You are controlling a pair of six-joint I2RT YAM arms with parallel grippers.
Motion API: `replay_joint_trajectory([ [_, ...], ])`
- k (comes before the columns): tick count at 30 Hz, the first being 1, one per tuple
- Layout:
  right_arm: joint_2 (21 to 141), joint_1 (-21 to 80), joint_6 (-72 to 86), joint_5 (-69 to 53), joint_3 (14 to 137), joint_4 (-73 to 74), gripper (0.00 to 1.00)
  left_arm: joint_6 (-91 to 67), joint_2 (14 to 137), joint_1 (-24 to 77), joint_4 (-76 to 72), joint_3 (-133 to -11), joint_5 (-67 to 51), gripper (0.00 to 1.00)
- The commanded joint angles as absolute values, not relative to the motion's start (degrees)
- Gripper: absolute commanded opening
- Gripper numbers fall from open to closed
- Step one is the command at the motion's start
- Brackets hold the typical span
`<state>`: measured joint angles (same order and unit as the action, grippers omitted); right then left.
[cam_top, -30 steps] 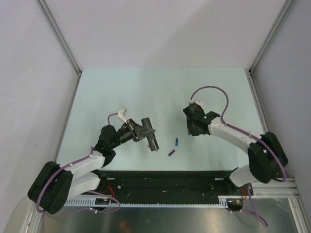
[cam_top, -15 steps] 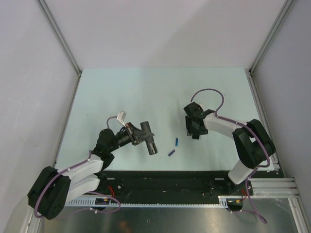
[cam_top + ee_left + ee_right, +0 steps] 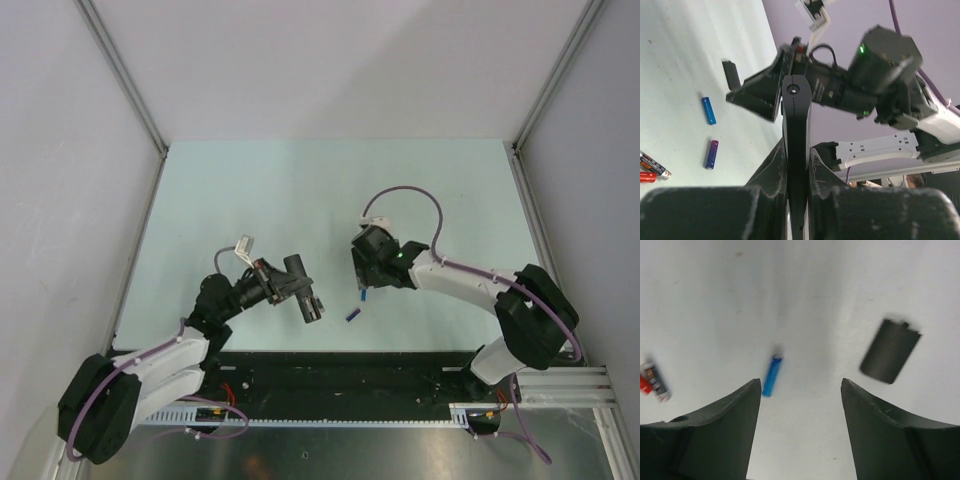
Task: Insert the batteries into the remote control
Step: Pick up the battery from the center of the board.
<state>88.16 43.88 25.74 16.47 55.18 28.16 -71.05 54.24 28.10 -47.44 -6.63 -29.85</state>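
Left gripper (image 3: 307,280) clamped on the remote control (image 3: 796,125); right gripper (image 3: 360,274) spread above a blue battery (image 3: 772,375).

The left gripper's jaws were pressed against the long sides of the remote control, which stood on edge between them, held off the desk (image 3: 300,190) near its near edge and left of the middle. The right gripper's fingers (image 3: 715,430) stood well apart with nothing between them, pointing down at the desk close to the middle of the near edge. The blue battery lay just beyond the tips, nearer the left finger and blurred in the wrist view. A second battery (image 3: 711,154), blue shading to purple, lay near it toward the near edge. A red battery and a black-and-silver one (image 3: 650,169) lay side by side a little further off. A small dark cover (image 3: 889,351) lay flat on the desk on the blue battery's other side, apart from it.
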Motion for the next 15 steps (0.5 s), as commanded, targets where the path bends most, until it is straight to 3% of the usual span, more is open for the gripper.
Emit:
replay_joint_trajectory([
  [1, 86.6, 51.1, 31.0, 23.5, 55.4, 26.7, 0.69, -72.2, 50.3, 27.8, -51.1, -4.2, -26.7, 0.0],
  [9, 88.2, 50.5, 33.9, 19.8, 54.3, 23.5, 0.67, -70.1, 47.1, 27.7, -51.2, -2.8, -28.0, 0.0],
  [15, 91.1, 48.3, 32.9, 16.3, 54.3, 21.7, 0.53, -69.5, 46.5, 27.7, -51.2, -1.8, -27.0, 0.0],
])
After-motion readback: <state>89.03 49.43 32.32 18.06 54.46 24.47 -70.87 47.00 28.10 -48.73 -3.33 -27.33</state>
